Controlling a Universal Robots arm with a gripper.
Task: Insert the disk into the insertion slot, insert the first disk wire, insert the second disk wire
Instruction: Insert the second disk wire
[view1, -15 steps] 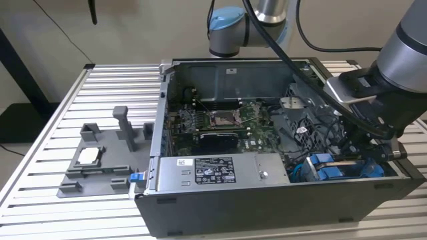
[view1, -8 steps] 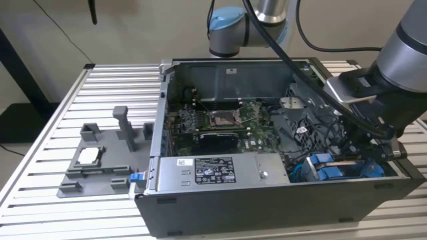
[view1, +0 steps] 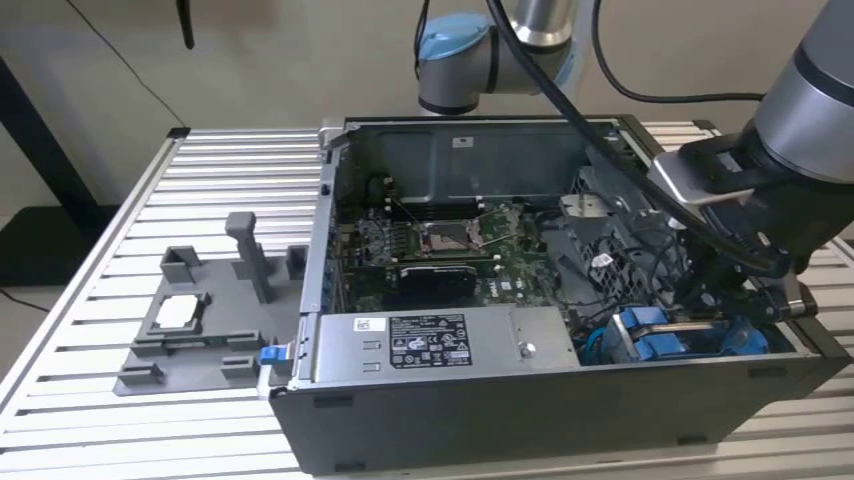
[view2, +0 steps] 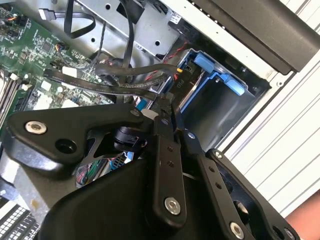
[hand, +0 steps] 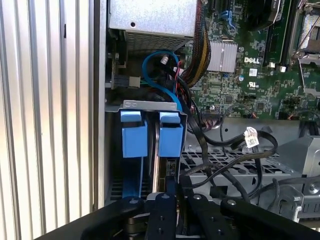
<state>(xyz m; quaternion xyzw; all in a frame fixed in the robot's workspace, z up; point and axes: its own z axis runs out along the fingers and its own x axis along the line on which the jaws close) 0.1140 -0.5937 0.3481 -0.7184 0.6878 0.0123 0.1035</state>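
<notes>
The insertion slot is a small grey metal cage in the case's corner, at the exterior view's lower right. The disk's blue carrier stands inside it, and the drive body is mostly hidden. In the second wrist view the blue carrier shows in the cage. My gripper is shut on the end of a flat black disk wire, right at the cage's open side. It hangs just over the cage in the first wrist view and in the exterior view.
The open grey computer case holds a motherboard, a labelled power supply box and loose black and blue cables beside the cage. A grey fixture with a small silver-white part stands on the slatted table at the exterior view's left.
</notes>
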